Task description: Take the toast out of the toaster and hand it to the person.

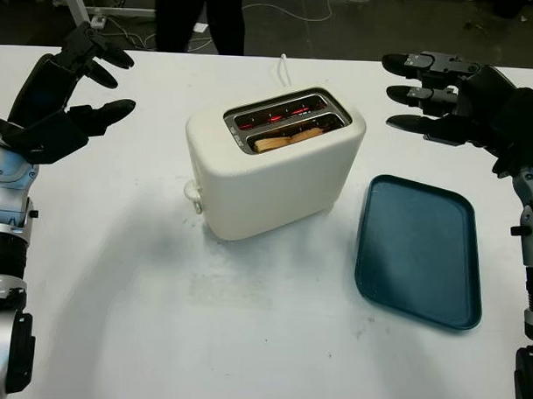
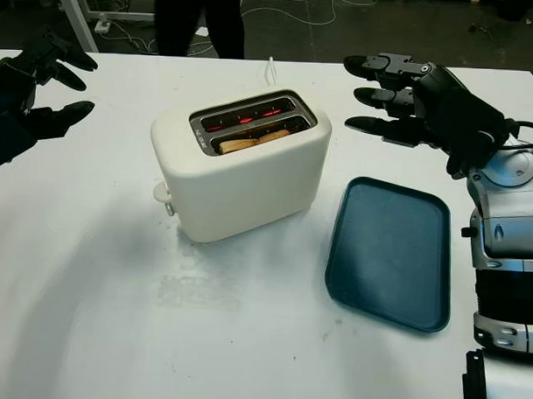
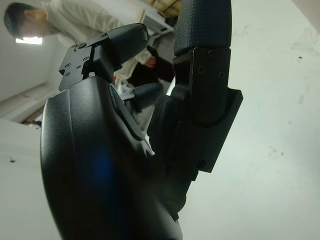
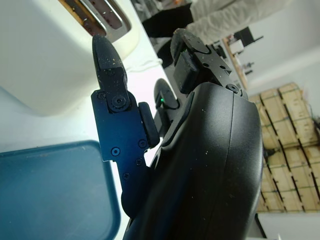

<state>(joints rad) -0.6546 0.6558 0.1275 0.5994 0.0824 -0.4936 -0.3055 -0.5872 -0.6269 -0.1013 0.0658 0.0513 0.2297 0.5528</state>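
A cream two-slot toaster (image 1: 272,165) stands in the middle of the white table (image 1: 244,339). A slice of toast (image 1: 288,137) sits low in its nearer slot, and the far slot glows red. My left hand (image 1: 82,92) is open, raised above the table to the left of the toaster. To the toaster's right, my right hand (image 1: 428,96) hovers open with its fingers pointing at the toaster, above the far end of the tray. A person (image 1: 198,18) in dark trousers stands behind the table's far edge.
A dark blue tray (image 1: 420,249) lies on the table to the right of the toaster. The toaster's white cord (image 1: 281,70) runs toward the far edge. Cables lie on the floor behind the table.
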